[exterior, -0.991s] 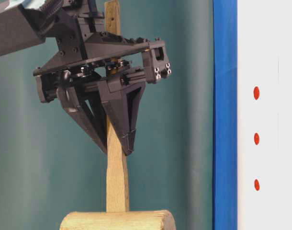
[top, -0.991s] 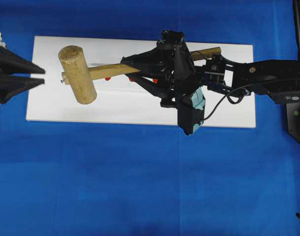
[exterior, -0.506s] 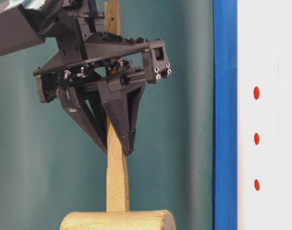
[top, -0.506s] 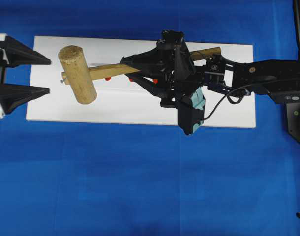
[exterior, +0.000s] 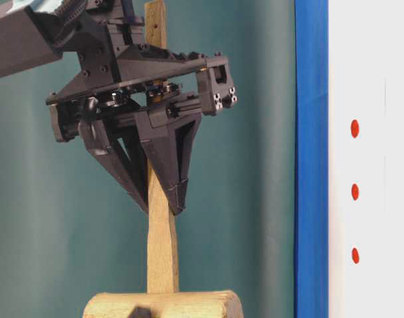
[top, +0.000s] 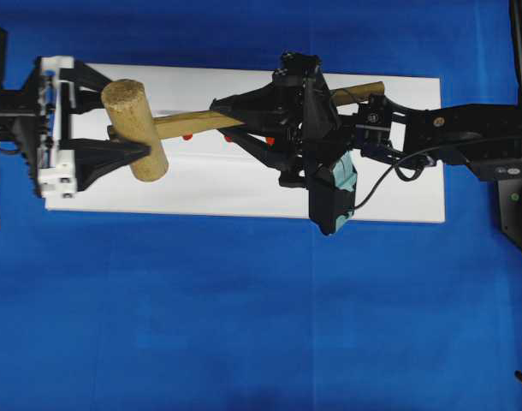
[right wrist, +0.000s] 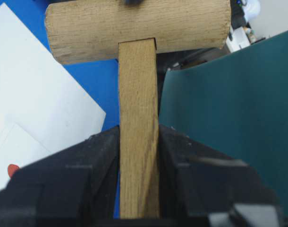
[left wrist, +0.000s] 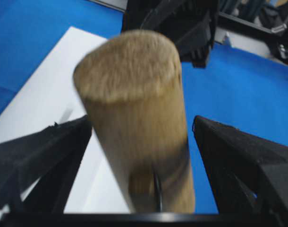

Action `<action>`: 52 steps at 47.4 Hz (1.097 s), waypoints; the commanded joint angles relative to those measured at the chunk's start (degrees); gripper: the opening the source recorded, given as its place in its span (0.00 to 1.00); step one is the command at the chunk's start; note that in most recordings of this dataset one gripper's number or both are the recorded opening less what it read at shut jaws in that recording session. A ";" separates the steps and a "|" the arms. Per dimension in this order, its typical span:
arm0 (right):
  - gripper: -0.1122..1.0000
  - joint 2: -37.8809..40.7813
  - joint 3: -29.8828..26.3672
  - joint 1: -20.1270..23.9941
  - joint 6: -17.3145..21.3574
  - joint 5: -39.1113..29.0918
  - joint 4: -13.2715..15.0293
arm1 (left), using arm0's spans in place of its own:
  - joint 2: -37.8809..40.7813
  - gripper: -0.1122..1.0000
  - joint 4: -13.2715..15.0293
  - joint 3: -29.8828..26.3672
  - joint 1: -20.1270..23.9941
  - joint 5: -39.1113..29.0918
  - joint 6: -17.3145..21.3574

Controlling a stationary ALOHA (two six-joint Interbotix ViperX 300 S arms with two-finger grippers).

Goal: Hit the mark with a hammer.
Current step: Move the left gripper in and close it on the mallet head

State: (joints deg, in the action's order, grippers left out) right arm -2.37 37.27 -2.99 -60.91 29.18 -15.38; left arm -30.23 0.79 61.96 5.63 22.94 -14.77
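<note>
Hammer (top: 137,128) handle sits clamped in the right pincer (right wrist: 138,156); overhead and the left wrist view show the wide-open left pincer (top: 115,124) flanking its head.

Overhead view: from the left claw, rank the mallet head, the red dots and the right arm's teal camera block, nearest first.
1. Mallet head: between the left claw's open fingers.
2. Red dots: on the white board, under the handle, rightward.
3. Teal camera block: farthest right, at the board's lower edge.

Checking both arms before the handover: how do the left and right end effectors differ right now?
The right end effector is shut on the hammer handle; the left end effector is open, its fingers straddling the hammer head without gripping. The right sits mid-board; the left is at the board's left end. Both point toward the hammer.
</note>
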 commanded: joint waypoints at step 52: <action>0.19 -2.46 -2.02 -0.09 0.70 -3.34 -1.23 | 3.96 0.50 -0.26 -3.96 0.35 0.09 1.85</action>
State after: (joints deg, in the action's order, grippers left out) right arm -2.72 36.65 -3.16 -60.82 25.93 -16.44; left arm -25.58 0.79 58.54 5.80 23.03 -13.45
